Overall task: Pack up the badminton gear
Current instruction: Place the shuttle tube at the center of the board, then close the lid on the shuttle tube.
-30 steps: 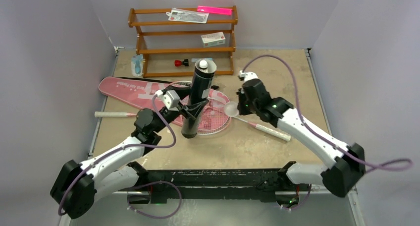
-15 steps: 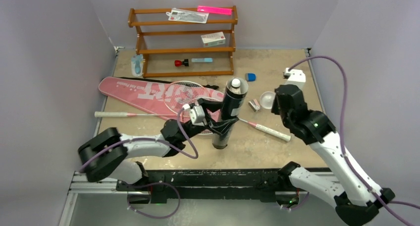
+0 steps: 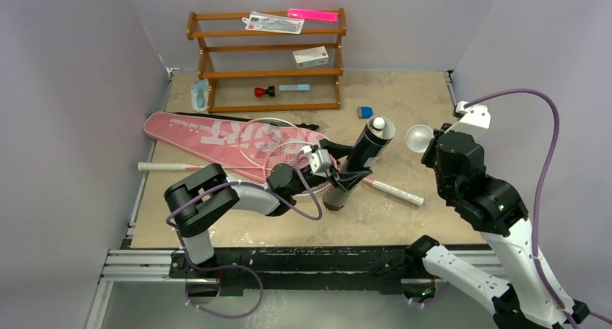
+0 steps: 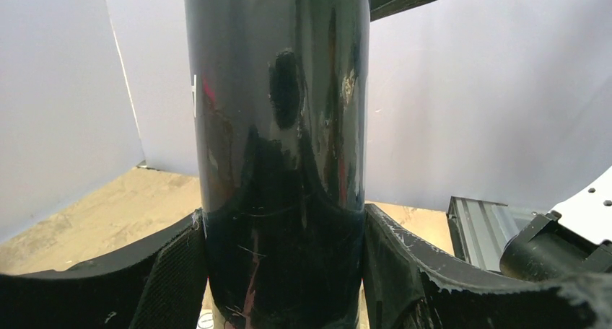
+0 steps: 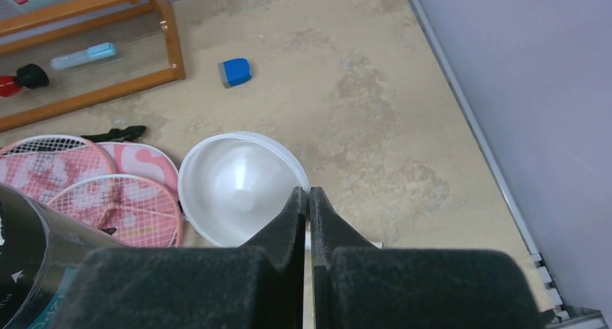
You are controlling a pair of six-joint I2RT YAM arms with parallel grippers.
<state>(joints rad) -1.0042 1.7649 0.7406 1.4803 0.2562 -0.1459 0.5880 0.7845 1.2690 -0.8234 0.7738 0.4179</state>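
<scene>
Top view: left fingers [image 3: 336,172] were clamped around the middle of the black tube [image 3: 359,161]. Tube tilted, open top up and to the right, a white shuttlecock [image 3: 379,122] showing in the mouth. Couldn't tell if its base touched the surface [image 3: 404,91]. Right fingers [image 3: 431,140] held a white cap [image 3: 418,136] off to the tube's right, apart from it. Two pink rackets [image 3: 289,156] lay with heads overlapping on the pink bag [image 3: 209,130], behind the left arm. Wooden rack [image 3: 267,73] at the back.

Left wrist: tube [image 4: 281,127] filled the gap, both pads [image 4: 177,268] pressed on its sides.

Right wrist: fingers [image 5: 285,224] fully closed, pinching the cap's [image 5: 231,185] near rim. Racket heads [image 5: 108,206] at left, a blue block [image 5: 235,72] lay on the surface beyond.
</scene>
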